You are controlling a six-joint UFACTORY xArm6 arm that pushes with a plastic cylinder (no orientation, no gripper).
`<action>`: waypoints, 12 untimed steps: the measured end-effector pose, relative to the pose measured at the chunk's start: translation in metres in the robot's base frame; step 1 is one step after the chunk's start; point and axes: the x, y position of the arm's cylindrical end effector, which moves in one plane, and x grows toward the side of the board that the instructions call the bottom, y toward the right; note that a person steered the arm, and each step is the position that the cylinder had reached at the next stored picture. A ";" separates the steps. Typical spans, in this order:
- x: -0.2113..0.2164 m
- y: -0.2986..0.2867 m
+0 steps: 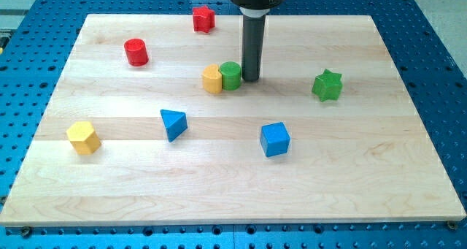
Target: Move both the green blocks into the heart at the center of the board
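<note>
A green cylinder stands near the middle of the wooden board, touching a yellow heart-like block on its left. My tip is right next to the green cylinder on its right side, touching it or nearly so. A green star lies apart toward the view's right, about a hundred pixels from my tip.
A red star-like block sits at the view's top edge and a red cylinder at the upper left. A yellow hexagonal block lies lower left, a blue triangle and a blue cube below the centre.
</note>
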 end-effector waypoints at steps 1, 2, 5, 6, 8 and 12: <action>-0.041 0.104; -0.024 0.209; 0.053 0.081; 0.026 0.159; 0.059 0.034; 0.035 0.009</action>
